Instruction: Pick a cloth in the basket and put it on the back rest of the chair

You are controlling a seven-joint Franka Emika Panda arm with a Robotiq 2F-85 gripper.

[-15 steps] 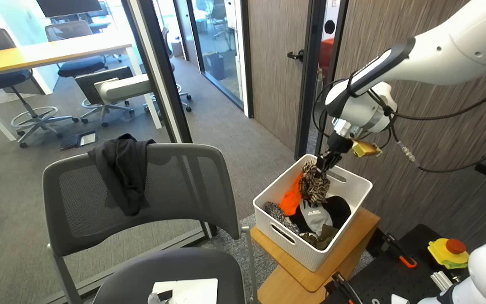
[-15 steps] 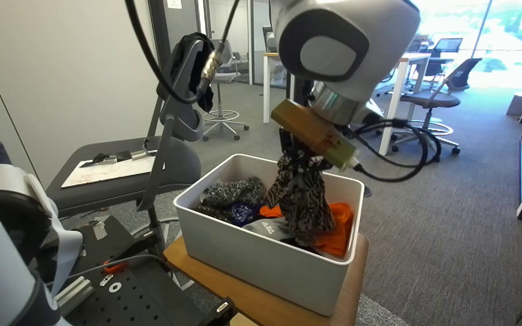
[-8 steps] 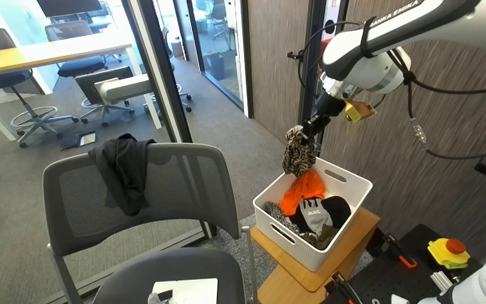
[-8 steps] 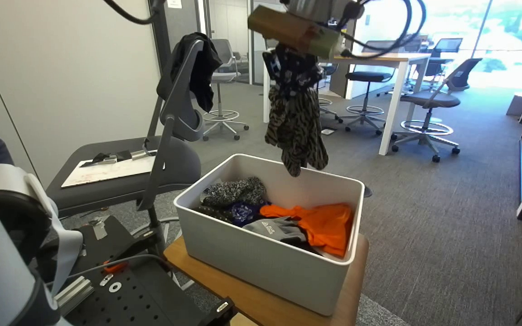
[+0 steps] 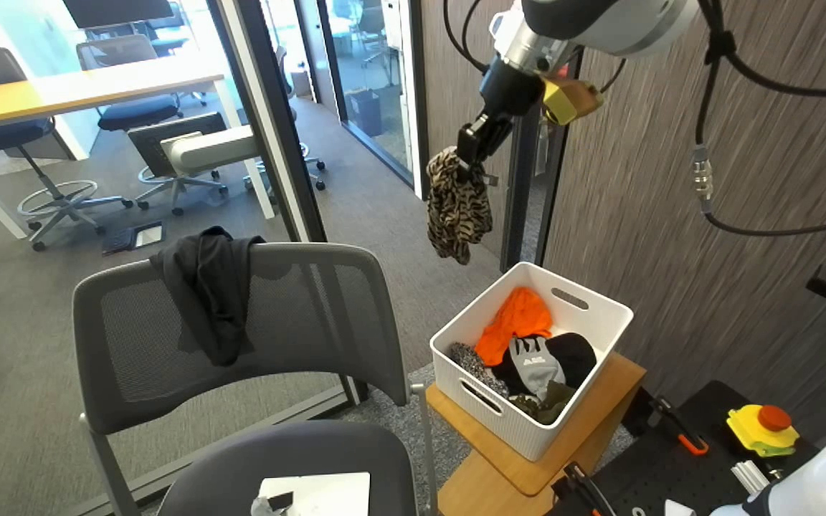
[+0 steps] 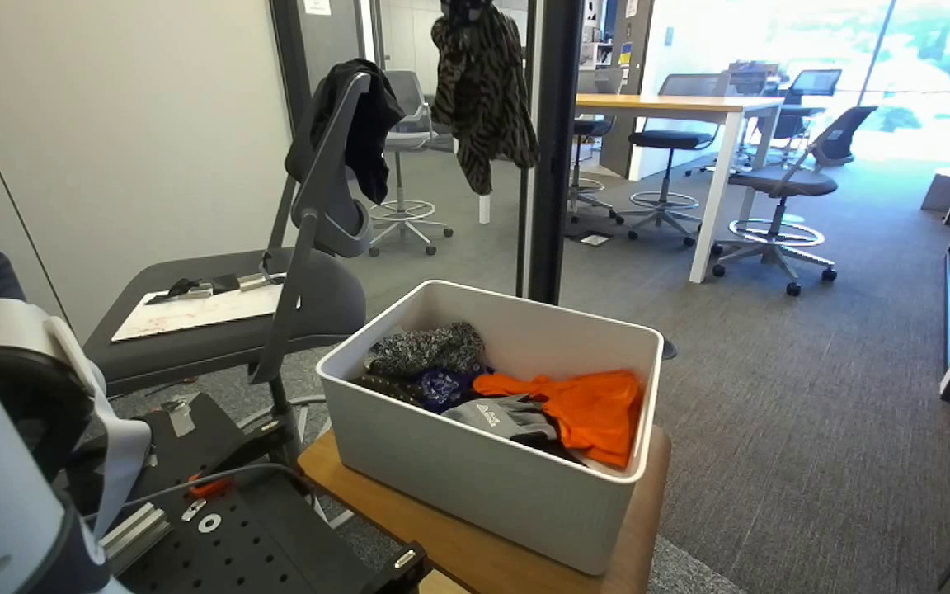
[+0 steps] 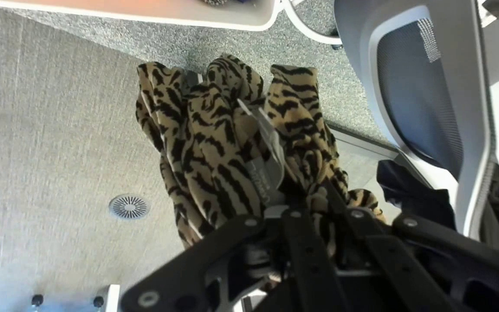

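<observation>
My gripper (image 5: 472, 163) is shut on the leopard-print cloth (image 5: 458, 215), which hangs from it in loose folds in mid-air. The cloth also shows in an exterior view (image 6: 485, 103), where the gripper is mostly cut off at the top. In the wrist view the cloth (image 7: 215, 169) bunches between the fingers of the gripper (image 7: 314, 195), with a pale label showing. The white basket (image 5: 506, 431) stands below the cloth in that exterior view. The chair (image 5: 320, 315) stands to the left, apart from the cloth; its backrest shows in the wrist view (image 7: 466, 108).
A black cloth (image 5: 212, 301) hangs over the chair's backrest. The basket holds an orange cloth (image 5: 520, 315), a grey glove (image 5: 538, 365) and other fabrics, on a wooden stand (image 5: 528, 473). A clipboard (image 6: 203, 309) lies on the chair seat. A dark partition post (image 6: 553, 206) stands behind.
The gripper has lifted the leopard-print cloth out of the basket, up and toward the chair side. The orange cloth under it is now uncovered. The basket and chair have not moved.
</observation>
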